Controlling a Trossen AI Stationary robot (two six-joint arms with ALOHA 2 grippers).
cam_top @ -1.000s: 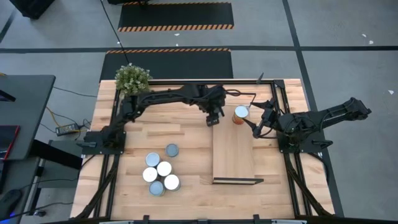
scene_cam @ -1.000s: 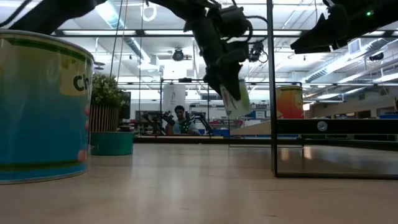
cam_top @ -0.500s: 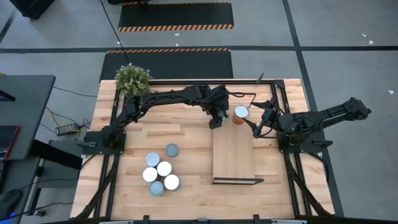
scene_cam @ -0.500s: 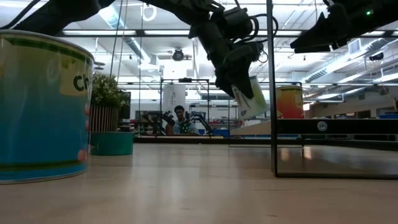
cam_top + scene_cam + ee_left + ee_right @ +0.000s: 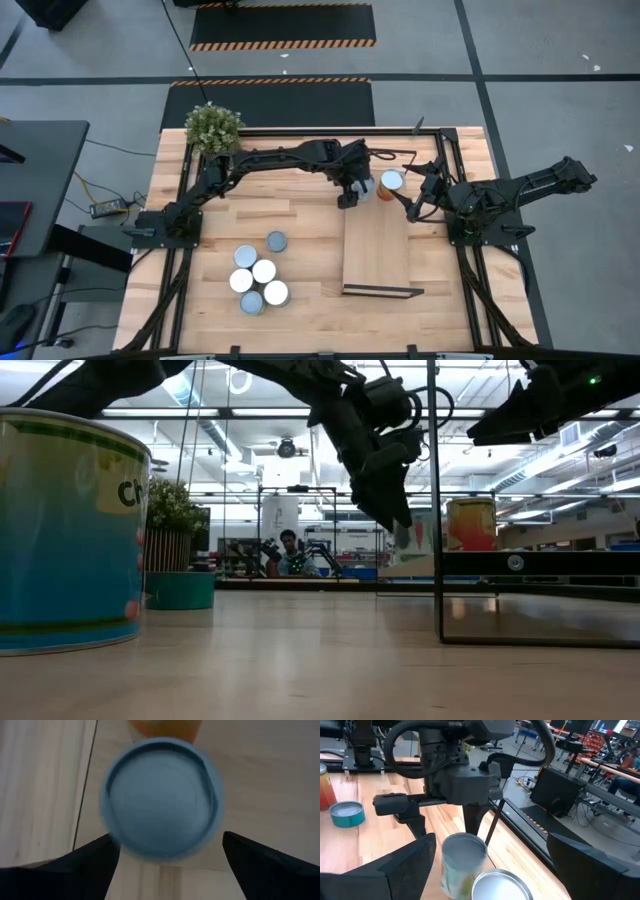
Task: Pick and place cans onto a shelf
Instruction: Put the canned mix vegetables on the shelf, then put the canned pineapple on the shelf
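Two cans (image 5: 391,181) stand on the shelf (image 5: 377,250); one sits between the left claw's (image 5: 362,190) parted, unclamped fingers.

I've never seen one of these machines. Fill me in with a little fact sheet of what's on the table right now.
Left gripper: open, over a blue-topped can at the shelf's far end
Right gripper: open, waiting beside the shelf
Shelf: light-wood board with a white-topped can at its far end
Loose cans: six on the tabletop, left of the shelf
Potted plant: far left corner of the table
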